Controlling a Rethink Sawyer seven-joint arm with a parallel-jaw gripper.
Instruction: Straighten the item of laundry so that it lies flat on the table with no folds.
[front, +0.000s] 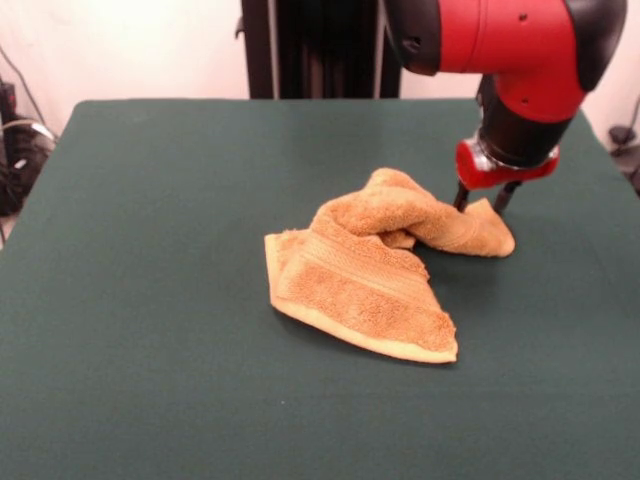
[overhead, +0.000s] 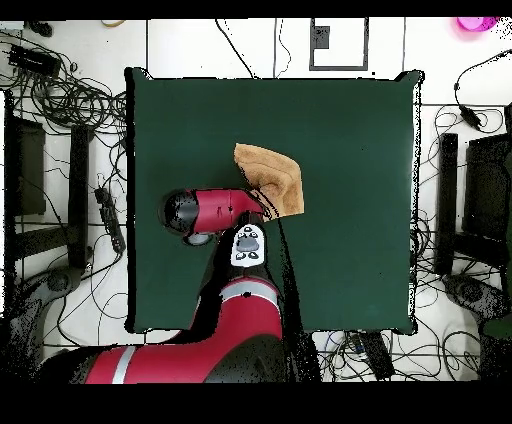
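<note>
The orange-tan towel (front: 375, 270) lies crumpled near the middle of the dark green table (front: 150, 300). Its near part lies flat, with band stripes and a pale hem. Its far part is bunched into a raised ridge that runs right towards my gripper (front: 483, 203). The gripper stands at the ridge's right end. Its two dark fingers (front: 461, 194) are apart, one on each side of a towel corner, and their tips are hidden behind the cloth. In the overhead view the towel (overhead: 275, 178) shows as a folded wedge, and the red arm (overhead: 215, 212) covers its lower edge and the gripper.
The green table (overhead: 350, 250) reaches far beyond the towel on every side. The robot's black pedestal (front: 320, 50) stands at the table's far edge. Cables and dark equipment (overhead: 60, 100) lie on the floor around the table.
</note>
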